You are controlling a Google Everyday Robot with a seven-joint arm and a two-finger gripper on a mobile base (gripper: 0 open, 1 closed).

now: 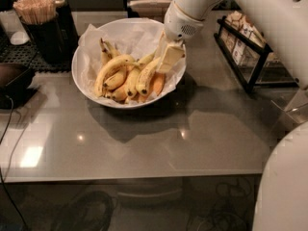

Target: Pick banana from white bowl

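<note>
Jaws of the gripper, state unclear, sit at the banana in the white bowl. Its blunt tip points toward the counter's near edge.

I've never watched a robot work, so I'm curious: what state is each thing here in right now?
white bowl: upright on the table, paper-lined, holding fruit.
banana: lying in the bowl among other bananas.
gripper: low over the bowl's right side, at the banana's upper end.
stick cup: upright, full of sticks.
wire rack: upright, holding packets.
</note>
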